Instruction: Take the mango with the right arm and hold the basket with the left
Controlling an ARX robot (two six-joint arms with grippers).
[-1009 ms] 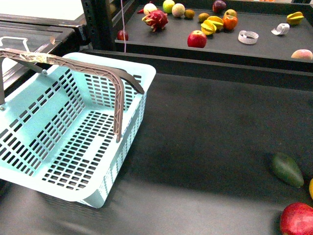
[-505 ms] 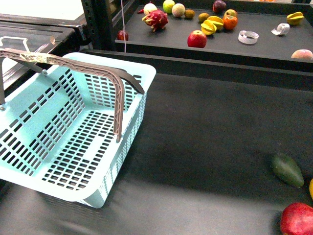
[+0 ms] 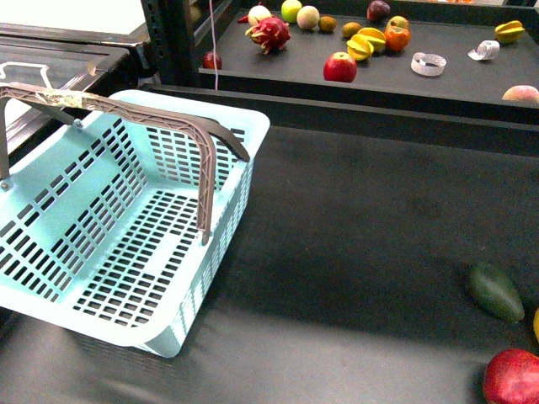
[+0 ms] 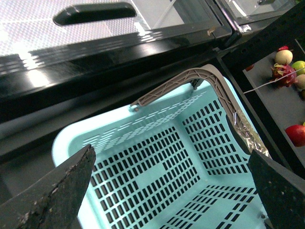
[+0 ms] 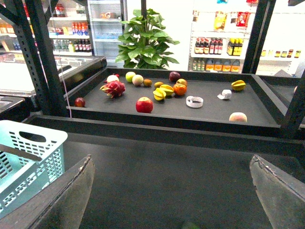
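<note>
Approach stage, nothing gripped. Both jaws spread: left gripper [image 4: 170, 152] over basket [image 4: 71, 138], right gripper [image 5: 171, 160] above bench [image 5: 167, 181], off mango [image 3: 536, 324]. Next, likely: clamp handle [image 4: 200, 76].

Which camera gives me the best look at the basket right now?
The front view: the basket shows nearly whole, handle raised, and looks empty. The left wrist view looks down into part of it; the right wrist view catches just a corner.
</note>
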